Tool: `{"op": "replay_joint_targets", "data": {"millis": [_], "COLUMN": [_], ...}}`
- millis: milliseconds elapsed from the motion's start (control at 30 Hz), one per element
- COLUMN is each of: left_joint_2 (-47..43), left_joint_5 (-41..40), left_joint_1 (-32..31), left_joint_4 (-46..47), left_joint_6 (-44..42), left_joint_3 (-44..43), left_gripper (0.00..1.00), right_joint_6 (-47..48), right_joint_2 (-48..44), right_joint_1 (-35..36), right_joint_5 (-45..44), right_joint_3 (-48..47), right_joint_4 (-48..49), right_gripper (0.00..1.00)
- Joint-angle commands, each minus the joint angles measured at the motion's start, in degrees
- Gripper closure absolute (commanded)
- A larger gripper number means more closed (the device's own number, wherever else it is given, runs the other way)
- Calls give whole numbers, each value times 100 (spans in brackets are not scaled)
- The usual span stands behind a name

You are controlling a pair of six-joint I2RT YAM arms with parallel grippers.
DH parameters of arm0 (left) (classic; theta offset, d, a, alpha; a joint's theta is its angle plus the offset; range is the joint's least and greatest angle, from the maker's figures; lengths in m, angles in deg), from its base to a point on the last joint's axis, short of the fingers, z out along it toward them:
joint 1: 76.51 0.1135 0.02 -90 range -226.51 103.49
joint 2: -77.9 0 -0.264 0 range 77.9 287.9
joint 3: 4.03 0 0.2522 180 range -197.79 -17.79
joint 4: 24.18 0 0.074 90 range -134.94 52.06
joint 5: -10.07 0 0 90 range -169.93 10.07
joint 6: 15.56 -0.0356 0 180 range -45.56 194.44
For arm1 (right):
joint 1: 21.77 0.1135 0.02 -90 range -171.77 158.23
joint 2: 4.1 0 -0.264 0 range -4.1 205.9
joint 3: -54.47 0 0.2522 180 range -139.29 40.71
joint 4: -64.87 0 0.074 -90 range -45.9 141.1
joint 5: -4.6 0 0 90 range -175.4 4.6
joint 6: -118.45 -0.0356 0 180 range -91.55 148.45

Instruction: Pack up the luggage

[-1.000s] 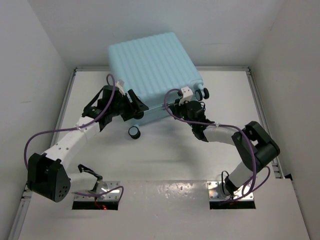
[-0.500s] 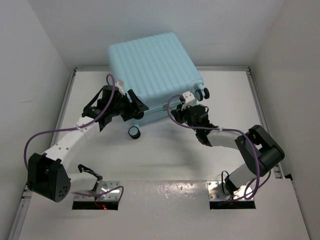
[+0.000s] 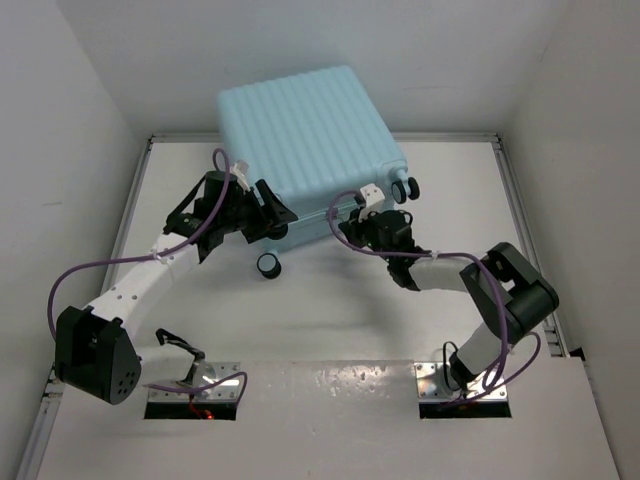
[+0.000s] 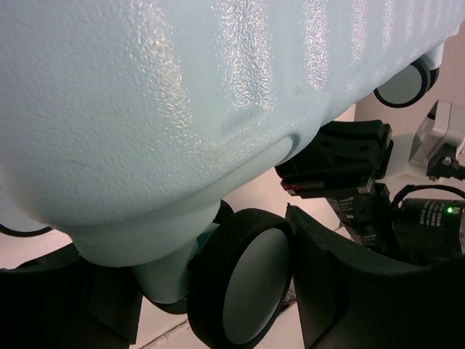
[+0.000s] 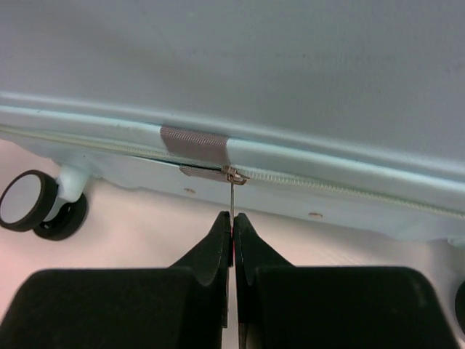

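**Top view:** luggage (image 3: 305, 150) lies ribbed shell up at far end of surface (image 3: 330, 310). Left claw (image 3: 268, 215) at its near-left corner, right claw (image 3: 352, 222) at its near edge.

**Left wrist:** fingers (image 4: 334, 291) apart, straddling black wheel (image 4: 243, 287) (clamped or merely astride: cannot tell).

**Right wrist:** right claw pressed together, pinching zipper pull (image 5: 232, 195) that hangs from luggage seam.

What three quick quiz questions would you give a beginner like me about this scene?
1. True or false: the aqua suitcase lies wide open with its lining showing.
2. Which part does the right gripper pinch: A) zipper pull, B) strap, C) handle?
3. Fill in: the left gripper straddles a black spinner ____.
Key: 1 false; 2 A; 3 wheel.
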State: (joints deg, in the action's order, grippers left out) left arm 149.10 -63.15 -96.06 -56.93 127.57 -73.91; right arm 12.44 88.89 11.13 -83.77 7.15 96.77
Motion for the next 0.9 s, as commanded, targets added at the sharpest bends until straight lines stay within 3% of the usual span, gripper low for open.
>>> {"op": "replay_joint_targets", "data": {"millis": [0, 867], "left_joint_2": [228, 333], "left_joint_5": [-254, -201], "left_joint_1": [127, 180], "left_joint_4": [-220, -167], "left_joint_6": [-21, -21], "left_joint_3": [154, 163], "left_gripper": [100, 100], "right_joint_6": [45, -218], "right_joint_2": [236, 685], "right_joint_1": [-3, 40], "right_joint_5": [233, -347], "right_joint_3": [-431, -1179], "right_joint_4": [118, 118], "right_gripper": [100, 95]}}
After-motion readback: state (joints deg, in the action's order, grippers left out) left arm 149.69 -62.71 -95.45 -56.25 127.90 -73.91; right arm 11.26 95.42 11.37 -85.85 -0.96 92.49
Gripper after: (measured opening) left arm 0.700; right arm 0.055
